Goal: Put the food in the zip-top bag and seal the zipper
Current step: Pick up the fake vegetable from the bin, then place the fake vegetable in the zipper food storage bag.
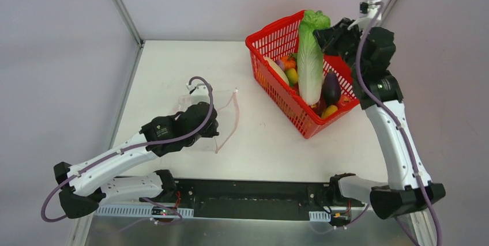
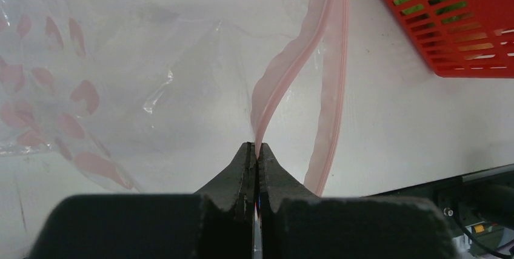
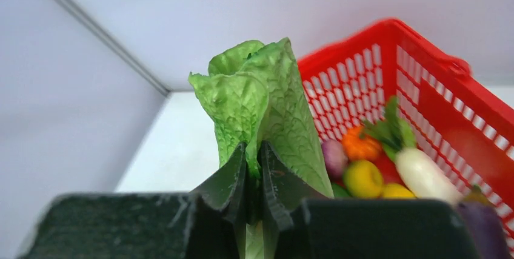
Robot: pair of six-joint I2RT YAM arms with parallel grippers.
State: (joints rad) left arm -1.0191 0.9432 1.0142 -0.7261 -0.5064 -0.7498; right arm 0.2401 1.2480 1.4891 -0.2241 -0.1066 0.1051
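The left fingers (image 2: 239, 174) are pressing tight together on the zipper (image 2: 279, 83), pinching one pink strip at the near end of the zip-top bag (image 1: 226, 110), whose mouth is gaping slightly. The bag is hanging from the left fingers down onto the counter (image 1: 259, 142), left of centre. The right fingers (image 3: 233, 174) are closing narrowly on the green leafy cabbage (image 3: 267, 95), gripping its upper leaves. The cabbage is hanging over the red mesh basket (image 1: 277, 38) at the far right, its base above the other food: a purple eggplant (image 1: 331, 87), a white radish (image 3: 424, 174) and yellow and orange pieces.
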